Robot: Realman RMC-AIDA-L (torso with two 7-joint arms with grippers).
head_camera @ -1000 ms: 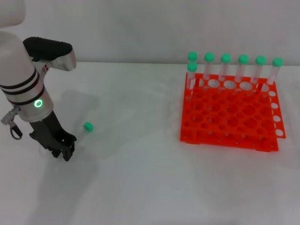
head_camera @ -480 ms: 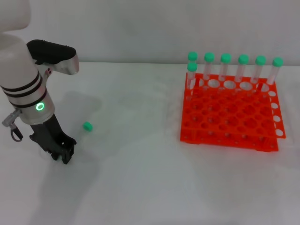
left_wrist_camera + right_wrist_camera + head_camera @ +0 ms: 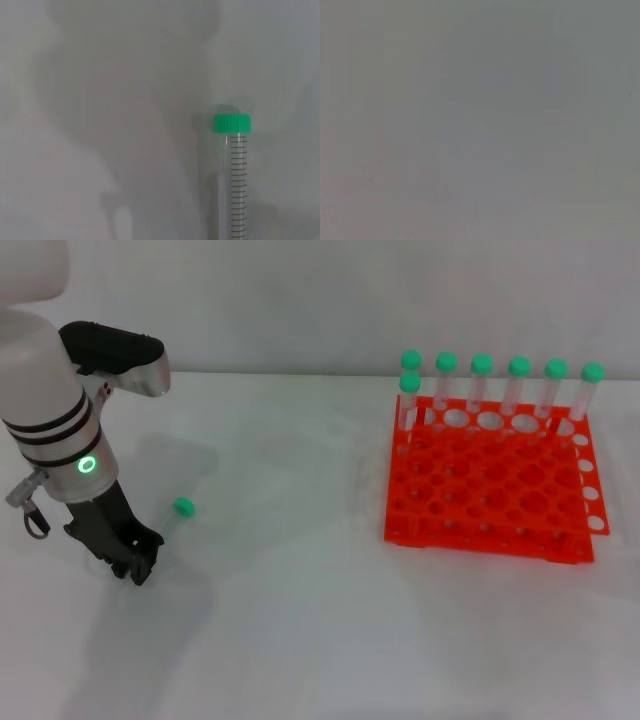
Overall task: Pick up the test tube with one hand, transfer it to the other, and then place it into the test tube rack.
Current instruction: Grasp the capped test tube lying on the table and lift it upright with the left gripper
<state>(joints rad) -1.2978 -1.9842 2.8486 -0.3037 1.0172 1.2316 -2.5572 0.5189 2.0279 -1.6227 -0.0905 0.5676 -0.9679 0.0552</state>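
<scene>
The test tube (image 3: 182,507) has a green cap and a clear body that slants down to my left gripper (image 3: 138,565) at the table's left. The gripper's black fingers are closed around the tube's lower end, low over the table. In the left wrist view the test tube (image 3: 234,165) runs away from the camera with its cap farthest off; my fingers do not show there. The orange-red test tube rack (image 3: 480,495) stands at the right, far from the tube. My right gripper is out of view, and the right wrist view shows only plain grey.
Several green-capped tubes (image 3: 482,380) stand in the rack's back row, and one more (image 3: 409,400) stands in its far-left column. The white table (image 3: 290,570) lies between the left gripper and the rack.
My left gripper has stayed in place, and the tube's green cap has moved a little left and up in the head view.
</scene>
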